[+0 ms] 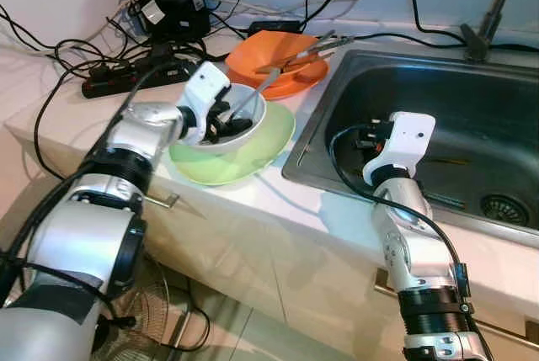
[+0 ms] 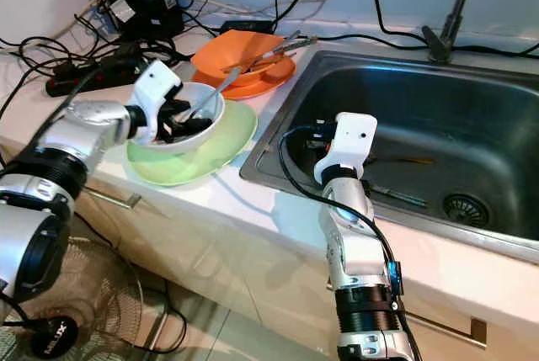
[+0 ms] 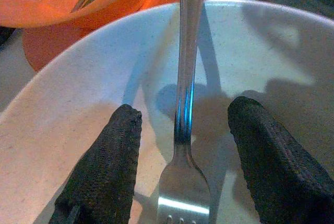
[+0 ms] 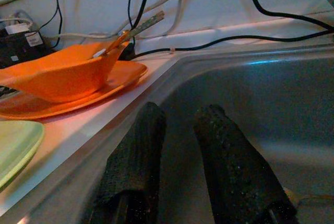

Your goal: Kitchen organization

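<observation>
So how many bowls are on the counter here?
2. A white bowl sits on the green plate with the left claw inside it; an orange bowl sits on the orange plate behind. None seem hidden.

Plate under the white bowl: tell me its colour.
Pale green; the plate under the bowl shows best in the left eye view.

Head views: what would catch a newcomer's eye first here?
The left gripper reaches into a white bowl on a green plate, its open jaws on either side of a fork. Behind stands an orange bowl holding utensils, on an orange plate. The right gripper hangs over the steel sink.
</observation>
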Motion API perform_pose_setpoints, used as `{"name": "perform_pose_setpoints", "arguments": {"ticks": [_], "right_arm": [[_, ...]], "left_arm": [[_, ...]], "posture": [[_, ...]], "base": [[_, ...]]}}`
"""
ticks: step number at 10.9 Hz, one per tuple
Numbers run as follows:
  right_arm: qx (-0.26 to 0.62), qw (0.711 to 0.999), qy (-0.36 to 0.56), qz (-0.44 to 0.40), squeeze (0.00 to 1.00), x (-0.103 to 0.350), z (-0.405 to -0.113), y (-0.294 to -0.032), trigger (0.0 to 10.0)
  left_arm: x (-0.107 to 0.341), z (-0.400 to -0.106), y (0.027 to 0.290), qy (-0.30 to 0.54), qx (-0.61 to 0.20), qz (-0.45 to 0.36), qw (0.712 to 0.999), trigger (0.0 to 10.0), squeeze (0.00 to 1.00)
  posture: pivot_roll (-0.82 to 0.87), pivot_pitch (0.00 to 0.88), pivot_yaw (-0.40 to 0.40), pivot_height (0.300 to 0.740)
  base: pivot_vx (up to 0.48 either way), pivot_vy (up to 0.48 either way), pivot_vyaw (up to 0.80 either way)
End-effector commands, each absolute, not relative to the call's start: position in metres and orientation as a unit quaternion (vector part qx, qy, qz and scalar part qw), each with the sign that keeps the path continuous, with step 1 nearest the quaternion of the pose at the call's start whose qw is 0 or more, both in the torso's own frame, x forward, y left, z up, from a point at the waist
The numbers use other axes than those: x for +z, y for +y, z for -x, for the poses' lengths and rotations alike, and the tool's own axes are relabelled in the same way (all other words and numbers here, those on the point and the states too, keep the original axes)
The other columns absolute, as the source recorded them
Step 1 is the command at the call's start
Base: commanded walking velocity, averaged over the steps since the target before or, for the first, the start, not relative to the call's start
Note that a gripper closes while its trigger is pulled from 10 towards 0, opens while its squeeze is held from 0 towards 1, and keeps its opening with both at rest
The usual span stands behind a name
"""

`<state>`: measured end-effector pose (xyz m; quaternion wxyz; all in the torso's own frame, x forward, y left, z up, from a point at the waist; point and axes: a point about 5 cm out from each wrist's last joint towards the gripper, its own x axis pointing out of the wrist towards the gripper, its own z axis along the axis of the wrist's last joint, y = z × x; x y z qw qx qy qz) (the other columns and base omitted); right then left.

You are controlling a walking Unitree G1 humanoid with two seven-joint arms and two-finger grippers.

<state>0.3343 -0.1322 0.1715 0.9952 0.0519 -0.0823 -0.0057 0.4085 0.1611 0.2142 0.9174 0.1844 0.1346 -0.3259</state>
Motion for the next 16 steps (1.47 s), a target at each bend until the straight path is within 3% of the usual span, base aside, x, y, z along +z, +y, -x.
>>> {"name": "perform_pose_setpoints", "arguments": {"ticks": [1, 2, 3, 13, 16], "right_arm": [[-0.002, 0.995, -0.083, -0.050, 0.00, 0.173, -0.333, -0.130, 10.0], [-0.003, 0.995, -0.084, -0.050, 0.00, 0.173, -0.333, -0.131, 10.0], [-0.006, 0.995, -0.084, -0.047, 0.00, 0.173, -0.331, -0.133, 10.0], [0.000, 0.996, -0.082, -0.033, 0.00, 0.176, -0.334, -0.138, 10.0], [0.003, 0.996, -0.085, -0.033, 0.00, 0.177, -0.336, -0.137, 10.0]], "left_arm": [[0.210, -0.408, 0.164, 0.150, -0.315, -0.187, 0.918, 10.0, 0.00], [0.200, -0.407, 0.162, 0.161, -0.306, -0.181, 0.921, 8.2, 0.00], [0.194, -0.407, 0.160, 0.162, -0.290, -0.170, 0.928, 0.0, 0.00], [0.193, -0.409, 0.164, 0.130, -0.239, -0.132, 0.953, 0.0, 0.00], [0.221, -0.415, 0.163, 0.065, -0.234, -0.125, 0.962, 0.0, 0.00]], "posture": [[0.06, 0.073, 0.166, 0.740], [0.05, 0.072, 0.165, 0.740], [0.04, 0.071, 0.162, 0.740], [0.03, 0.045, 0.132, 0.740], [0.04, 0.021, 0.128, 0.740]], "base": [[0.000, 0.000, 0.00], [0.000, 0.000, 0.00], [0.000, 0.000, 0.00], [0.000, 0.000, 0.00], [0.000, 0.000, 0.00]]}}
